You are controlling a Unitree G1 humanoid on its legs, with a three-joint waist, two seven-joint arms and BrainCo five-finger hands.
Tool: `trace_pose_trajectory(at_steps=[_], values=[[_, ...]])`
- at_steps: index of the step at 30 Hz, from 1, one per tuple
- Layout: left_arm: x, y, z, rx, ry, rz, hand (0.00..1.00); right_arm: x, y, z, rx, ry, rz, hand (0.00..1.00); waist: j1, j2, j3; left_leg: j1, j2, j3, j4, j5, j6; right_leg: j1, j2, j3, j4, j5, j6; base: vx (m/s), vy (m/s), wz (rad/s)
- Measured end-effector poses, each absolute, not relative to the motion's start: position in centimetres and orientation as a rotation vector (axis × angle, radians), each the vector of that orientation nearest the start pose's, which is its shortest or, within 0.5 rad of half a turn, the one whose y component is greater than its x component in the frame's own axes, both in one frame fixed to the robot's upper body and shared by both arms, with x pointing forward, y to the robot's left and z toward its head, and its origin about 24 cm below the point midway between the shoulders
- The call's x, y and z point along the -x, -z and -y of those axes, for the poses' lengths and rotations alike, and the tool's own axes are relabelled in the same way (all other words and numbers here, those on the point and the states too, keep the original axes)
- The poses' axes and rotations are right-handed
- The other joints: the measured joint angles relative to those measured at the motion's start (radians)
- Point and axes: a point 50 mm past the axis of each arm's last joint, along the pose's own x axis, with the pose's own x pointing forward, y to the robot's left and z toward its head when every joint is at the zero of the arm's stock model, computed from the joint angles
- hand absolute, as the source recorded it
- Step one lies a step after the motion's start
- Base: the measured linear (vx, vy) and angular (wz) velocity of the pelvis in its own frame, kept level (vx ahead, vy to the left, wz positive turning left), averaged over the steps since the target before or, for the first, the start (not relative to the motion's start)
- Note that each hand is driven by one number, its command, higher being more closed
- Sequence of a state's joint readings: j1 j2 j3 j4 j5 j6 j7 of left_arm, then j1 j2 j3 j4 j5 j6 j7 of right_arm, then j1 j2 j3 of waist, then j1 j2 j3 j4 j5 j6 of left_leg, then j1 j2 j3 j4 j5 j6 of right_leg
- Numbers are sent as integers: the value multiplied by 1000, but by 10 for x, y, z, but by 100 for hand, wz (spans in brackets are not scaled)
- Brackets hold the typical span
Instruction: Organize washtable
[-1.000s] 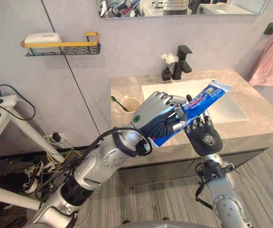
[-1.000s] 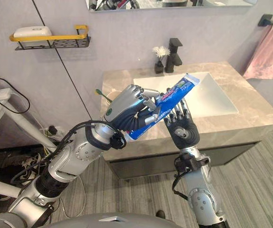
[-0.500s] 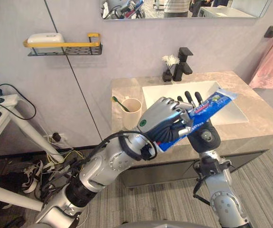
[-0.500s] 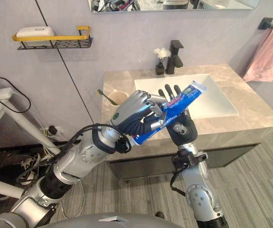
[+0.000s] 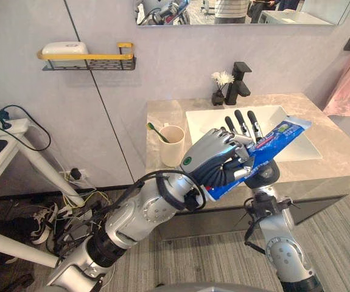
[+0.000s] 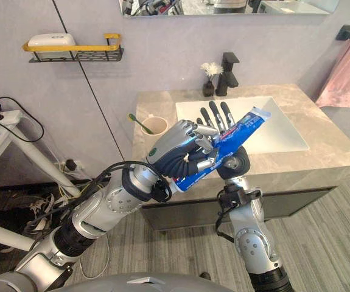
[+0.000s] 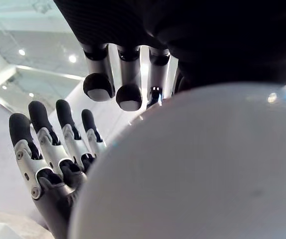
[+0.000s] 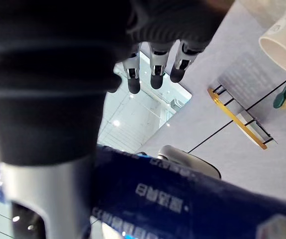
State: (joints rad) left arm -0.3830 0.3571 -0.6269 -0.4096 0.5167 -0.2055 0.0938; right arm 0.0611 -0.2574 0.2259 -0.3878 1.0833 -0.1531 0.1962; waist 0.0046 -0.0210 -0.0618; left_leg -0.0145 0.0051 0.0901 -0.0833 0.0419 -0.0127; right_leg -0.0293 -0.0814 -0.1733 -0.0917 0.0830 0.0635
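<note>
here, nearest the camera, the left hand (image 5: 214, 159) is raised in front of the washtable (image 5: 162, 115), its fingers curled tight round the lower half of a blue tube (image 5: 278, 137). the tube slants up toward the right, over the front edge of the sink (image 5: 205, 121). just behind it the right hand (image 5: 266, 173) stands upright and holds nothing, palm toward the tube and fingers (image 6: 214, 117) straight and spread above it. farther back on the left a cup (image 5: 171, 145) holds a green toothbrush (image 5: 153, 129). a black tap (image 5: 238, 79) and a small vase (image 5: 222, 92) stand by the wall, where a shelf (image 5: 89, 59) carries soap (image 5: 65, 47).
</note>
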Motion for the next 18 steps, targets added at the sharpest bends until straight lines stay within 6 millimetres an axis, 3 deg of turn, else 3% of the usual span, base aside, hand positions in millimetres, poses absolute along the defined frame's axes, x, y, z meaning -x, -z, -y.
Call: trace_pose_trajectory(at_steps=[6,7,18], values=[[-211,-180,-26,-665,600,1027,100,-222,-125,132,-894,-505,350,0,3,-4,-3,-1,0,-2,0,0,0,0,-1,-1,0,0,0,0,0,0],[-210,-180,-24,-660,604,1027,100,-222,-125,132,-912,-505,352,100,3,-5,-4,-1,0,-2,0,0,0,0,-1,-1,0,0,0,0,0,0],[-216,-176,-22,-626,570,992,100,-221,-129,133,-916,-504,383,100,3,-15,-15,-4,-1,-2,2,0,0,-2,-1,-1,0,0,0,0,0,0]])
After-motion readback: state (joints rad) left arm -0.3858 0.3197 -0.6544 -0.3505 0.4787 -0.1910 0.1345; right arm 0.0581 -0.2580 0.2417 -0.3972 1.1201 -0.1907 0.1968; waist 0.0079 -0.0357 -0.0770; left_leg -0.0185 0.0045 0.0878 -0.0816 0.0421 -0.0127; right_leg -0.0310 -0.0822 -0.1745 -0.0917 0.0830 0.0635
